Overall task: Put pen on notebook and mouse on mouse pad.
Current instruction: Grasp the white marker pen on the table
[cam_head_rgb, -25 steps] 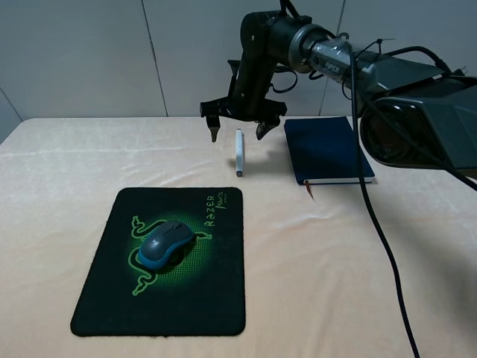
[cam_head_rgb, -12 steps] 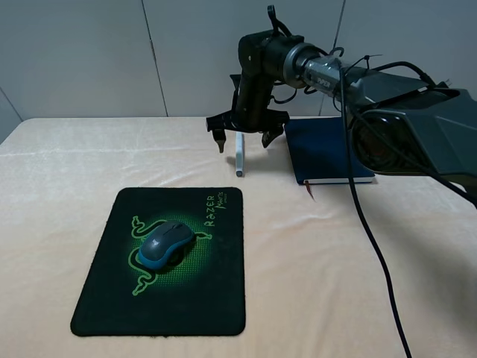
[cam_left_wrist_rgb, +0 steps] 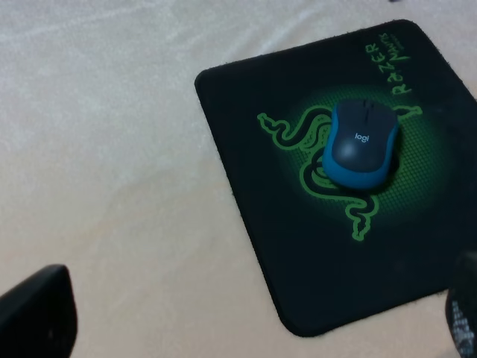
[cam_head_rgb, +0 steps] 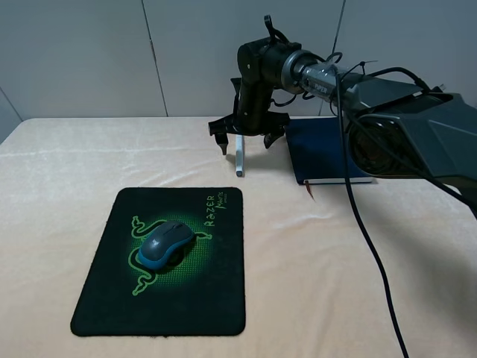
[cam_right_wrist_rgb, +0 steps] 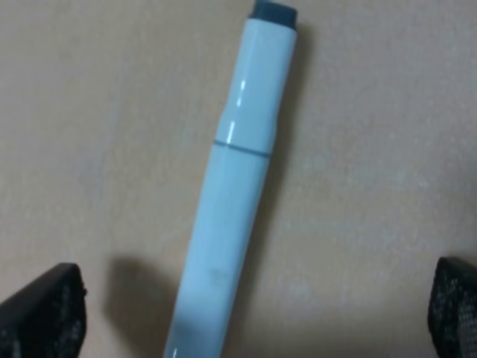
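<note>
The white pen (cam_head_rgb: 238, 155) lies on the table just left of the dark navy notebook (cam_head_rgb: 325, 149). My right gripper (cam_head_rgb: 245, 144) hangs open low over the pen's far half, one finger on each side and neither touching it. In the right wrist view the pen (cam_right_wrist_rgb: 232, 194) runs between the two dark fingertips (cam_right_wrist_rgb: 43, 313). The grey and teal mouse (cam_head_rgb: 165, 242) rests on the black Razer mouse pad (cam_head_rgb: 201, 298). The left wrist view looks down on the mouse (cam_left_wrist_rgb: 361, 142) and pad (cam_left_wrist_rgb: 298, 246); my left gripper (cam_left_wrist_rgb: 250, 324) is open and empty, away from them.
A brown ribbon bookmark (cam_head_rgb: 310, 192) sticks out from the notebook's near edge. The right arm's black cable (cam_head_rgb: 373, 253) trails across the right side of the cream tablecloth (cam_head_rgb: 67, 164). A grey wall stands behind the table.
My right gripper has dropped lower and shifted slightly right, so its open fingers now straddle the pen. The pen, notebook, mouse and pad have not moved.
</note>
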You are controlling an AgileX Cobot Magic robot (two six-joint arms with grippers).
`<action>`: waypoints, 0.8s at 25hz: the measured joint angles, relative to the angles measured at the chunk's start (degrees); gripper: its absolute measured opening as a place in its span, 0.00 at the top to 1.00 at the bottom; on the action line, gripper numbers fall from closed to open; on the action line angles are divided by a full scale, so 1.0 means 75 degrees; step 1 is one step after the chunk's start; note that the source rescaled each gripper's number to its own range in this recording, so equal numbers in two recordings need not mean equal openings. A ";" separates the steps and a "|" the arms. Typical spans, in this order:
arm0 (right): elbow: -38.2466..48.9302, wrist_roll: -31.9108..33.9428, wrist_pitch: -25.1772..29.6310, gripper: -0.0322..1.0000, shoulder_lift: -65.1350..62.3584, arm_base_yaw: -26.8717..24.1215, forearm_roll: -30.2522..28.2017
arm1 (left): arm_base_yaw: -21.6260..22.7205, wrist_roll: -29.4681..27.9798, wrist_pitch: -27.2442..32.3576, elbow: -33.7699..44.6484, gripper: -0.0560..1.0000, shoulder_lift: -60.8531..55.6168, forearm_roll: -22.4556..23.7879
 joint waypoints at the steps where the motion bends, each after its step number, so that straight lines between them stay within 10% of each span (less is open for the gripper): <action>1: 0.0000 0.0007 -0.0027 0.00 0.0000 0.0000 0.0000 | 0.0000 0.0000 0.0000 0.0000 0.00 0.0000 0.0000; 20: 0.0000 0.0024 -0.0043 0.00 0.0103 0.0000 -0.0199 | 0.0000 0.0000 0.0000 0.0000 0.00 0.0000 0.0000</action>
